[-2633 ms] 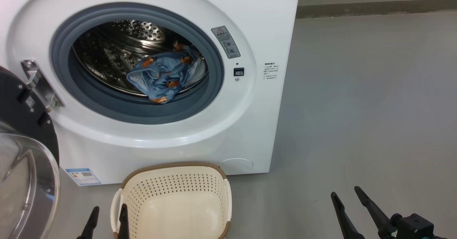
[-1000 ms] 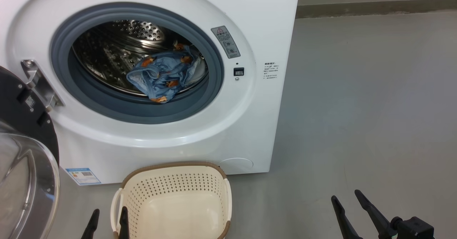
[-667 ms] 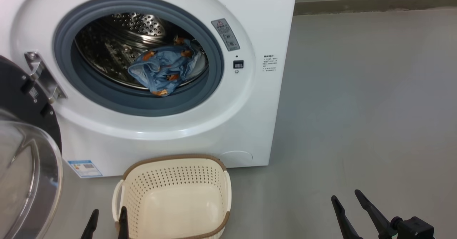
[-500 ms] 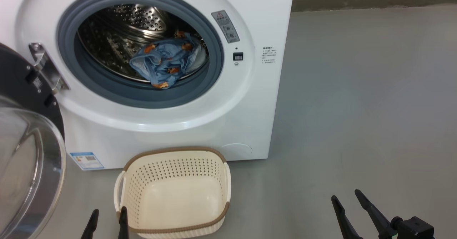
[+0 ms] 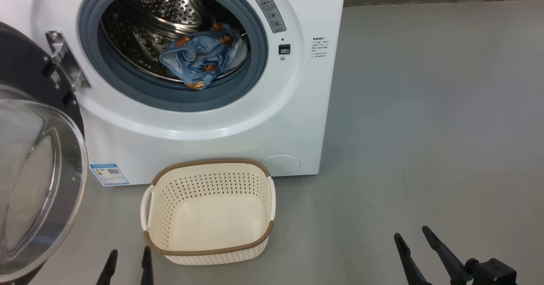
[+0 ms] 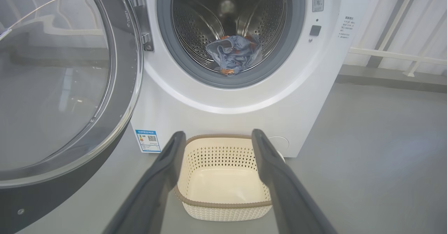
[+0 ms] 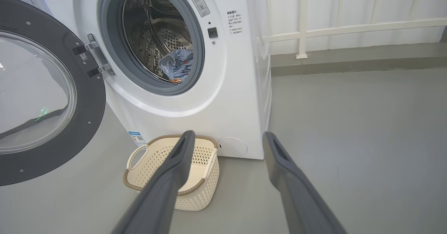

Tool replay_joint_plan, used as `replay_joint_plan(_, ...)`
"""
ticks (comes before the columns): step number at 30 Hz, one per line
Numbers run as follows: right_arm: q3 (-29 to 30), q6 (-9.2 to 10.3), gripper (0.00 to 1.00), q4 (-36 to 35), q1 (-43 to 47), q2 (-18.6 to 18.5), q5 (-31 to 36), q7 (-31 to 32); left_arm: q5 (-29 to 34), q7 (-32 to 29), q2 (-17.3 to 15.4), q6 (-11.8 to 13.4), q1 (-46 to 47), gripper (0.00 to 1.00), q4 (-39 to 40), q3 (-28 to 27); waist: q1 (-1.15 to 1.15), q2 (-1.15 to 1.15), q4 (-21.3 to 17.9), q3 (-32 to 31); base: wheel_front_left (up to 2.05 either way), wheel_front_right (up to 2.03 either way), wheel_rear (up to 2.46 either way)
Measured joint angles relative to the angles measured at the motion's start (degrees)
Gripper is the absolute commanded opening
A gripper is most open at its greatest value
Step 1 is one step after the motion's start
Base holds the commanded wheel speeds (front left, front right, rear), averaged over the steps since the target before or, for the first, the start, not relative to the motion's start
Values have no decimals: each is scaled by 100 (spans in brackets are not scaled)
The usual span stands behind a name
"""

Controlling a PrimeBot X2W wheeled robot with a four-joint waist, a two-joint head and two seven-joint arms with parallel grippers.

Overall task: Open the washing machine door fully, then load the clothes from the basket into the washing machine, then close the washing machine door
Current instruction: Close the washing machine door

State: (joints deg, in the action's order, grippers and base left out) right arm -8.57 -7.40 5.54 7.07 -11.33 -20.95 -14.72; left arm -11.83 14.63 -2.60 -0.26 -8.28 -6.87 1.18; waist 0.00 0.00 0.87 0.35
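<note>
The white washing machine (image 5: 238, 123) stands with its door (image 5: 38, 183) swung wide to the left, glass bowl facing out. Light blue clothes (image 5: 202, 55) with orange print lie in the steel drum, reaching the grey gasket; the left wrist view shows the clothes (image 6: 234, 54) too. The cream basket (image 5: 210, 210) sits on the floor before the machine with nothing in it. My left gripper (image 5: 127, 255) is open at the bottom, just left of the basket. My right gripper (image 5: 412, 238) is open over bare floor at the lower right. In each wrist view the fingers (image 6: 167, 164) (image 7: 181, 157) stand wide apart.
Grey floor (image 5: 425, 127) stretches to the right of the machine. A white railing (image 7: 349, 28) and a low kerb run along the far wall. The open door takes up the space at the left.
The camera has pulled back, so machine and basket sit higher in the picture and the whole basket shows. Clothes, door and both grippers are unchanged.
</note>
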Motion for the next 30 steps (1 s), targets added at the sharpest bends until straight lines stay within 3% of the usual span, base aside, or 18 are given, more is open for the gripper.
replay_joint_plan(16, 0, 0, 100, 2, -2, 1, 1, 0, 10, 0, 0, -7, 4, 100, -1, 10, 0, 0, 210, 10, 0, 0, 0)
replay_joint_plan(30, -191, 0, 100, 42, -126, -114, 2, 0, 53, 0, 0, 2, -1, 100, 48, -44, 0, 0, 1110, -106, 0, 0, 0)
